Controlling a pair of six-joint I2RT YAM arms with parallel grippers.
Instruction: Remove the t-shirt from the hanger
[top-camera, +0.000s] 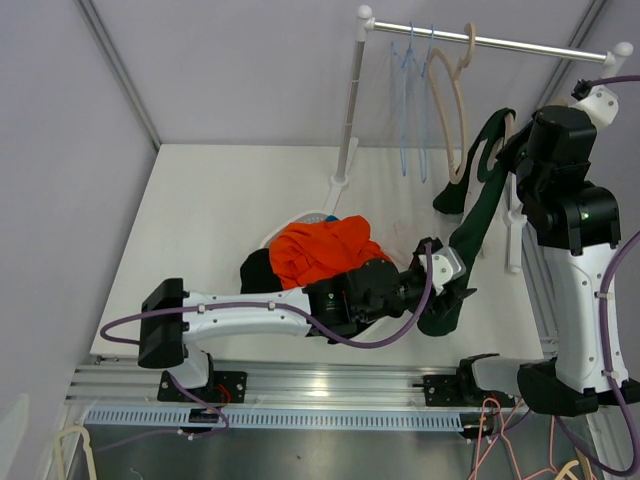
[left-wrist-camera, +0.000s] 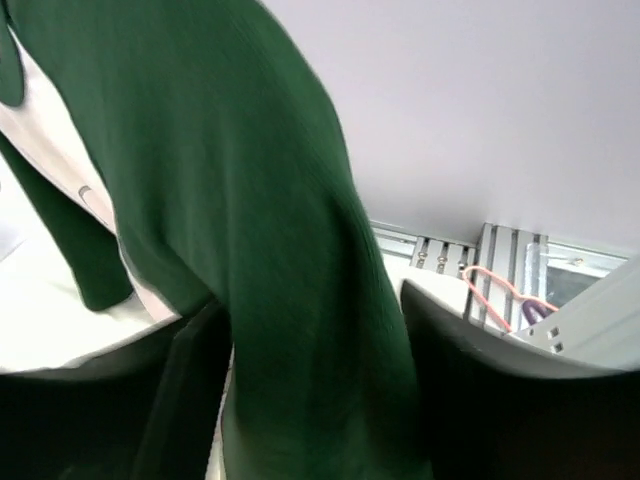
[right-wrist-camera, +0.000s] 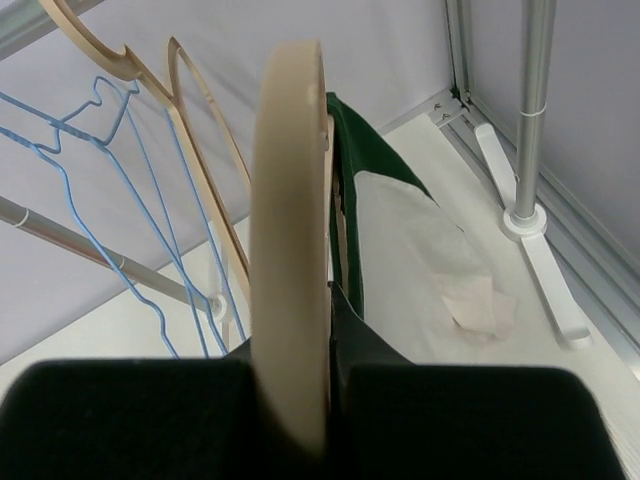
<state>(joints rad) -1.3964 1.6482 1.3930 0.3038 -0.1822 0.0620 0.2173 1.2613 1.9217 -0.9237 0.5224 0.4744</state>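
A dark green t-shirt (top-camera: 470, 225) hangs off a beige wooden hanger (right-wrist-camera: 290, 200) at the right, its lower end reaching down toward the table. My right gripper (top-camera: 515, 150) is shut on the hanger, whose curved bar runs up between the fingers (right-wrist-camera: 120, 420). In the right wrist view the shirt (right-wrist-camera: 345, 160) drapes just behind that bar. My left gripper (top-camera: 455, 290) is low on the shirt and open, jaws wide on either side of it. In the left wrist view the green cloth (left-wrist-camera: 260, 250) fills the gap between both fingers (left-wrist-camera: 190, 400).
A clothes rail (top-camera: 500, 42) at the back right carries blue wire hangers (top-camera: 410, 100) and another wooden hanger (top-camera: 450, 110). An orange garment (top-camera: 320, 250) on a black one (top-camera: 255, 270) lies mid-table beside the left arm. The rack's foot (right-wrist-camera: 530, 220) stands at the right.
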